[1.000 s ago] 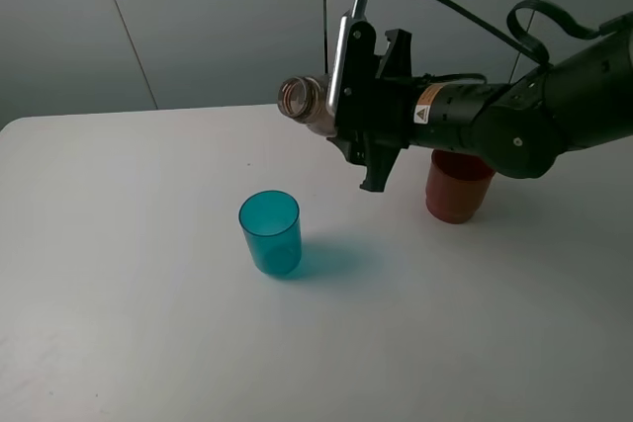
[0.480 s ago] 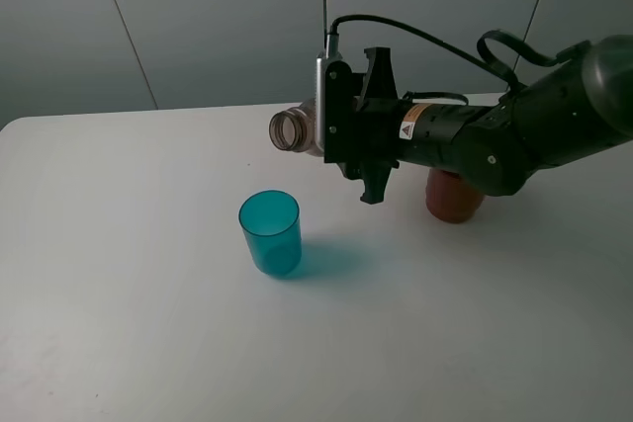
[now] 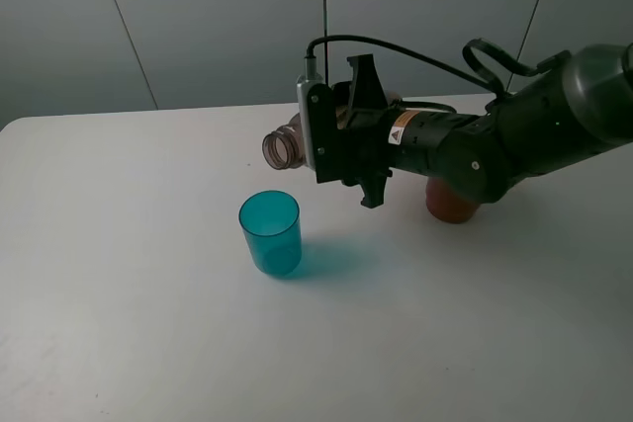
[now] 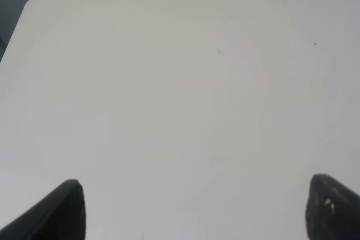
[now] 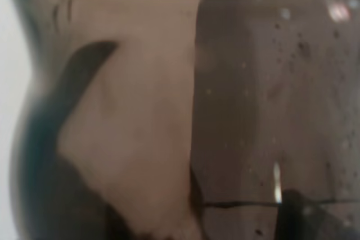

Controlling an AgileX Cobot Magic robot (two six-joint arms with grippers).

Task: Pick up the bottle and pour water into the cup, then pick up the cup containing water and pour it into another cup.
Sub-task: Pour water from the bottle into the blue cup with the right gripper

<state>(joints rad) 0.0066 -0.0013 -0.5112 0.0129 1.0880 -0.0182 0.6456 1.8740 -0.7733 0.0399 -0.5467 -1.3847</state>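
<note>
Exterior high view: your right pincer [image 3: 364,137] is clamped shut on the bottle [image 3: 282,148], which lies roughly level with its open mouth toward the left of the view. The threaded neck and mouth show. The rest of the body is partly hidden behind the wrist camera mount and the pincer's black frame. You cannot tell from here whether the bottle carries any water.

The cup [image 3: 270,232], teal, stands upright on the worktop [image 3: 119,294]. It sits below and a little nearer the camera than the bottle mouth, and clear of it. You cannot read its contents at this angle.

Another cup [image 3: 450,207], red-orange, stands to the right. The right arm [image 3: 514,135] covers its upper part, so only the lower wall and base show.

Right wrist view: the bottle [image 5: 197,111] fills the frame, out of focus. You see smoky brown wall, a few droplets and a vertical boundary between a lighter and a darker half. A teal smear shows through it on one side, too blurred to name. A dark shape at one edge may be a finger, but you cannot tell.

Left wrist view: the left pincer [image 4: 197,209] stands wide open with nothing between the jaws. Only two dark fingertips [image 4: 64,209] are in frame, cut off at the edge, over bare worktop [image 4: 169,82]. The left arm is out of the exterior view.
</note>
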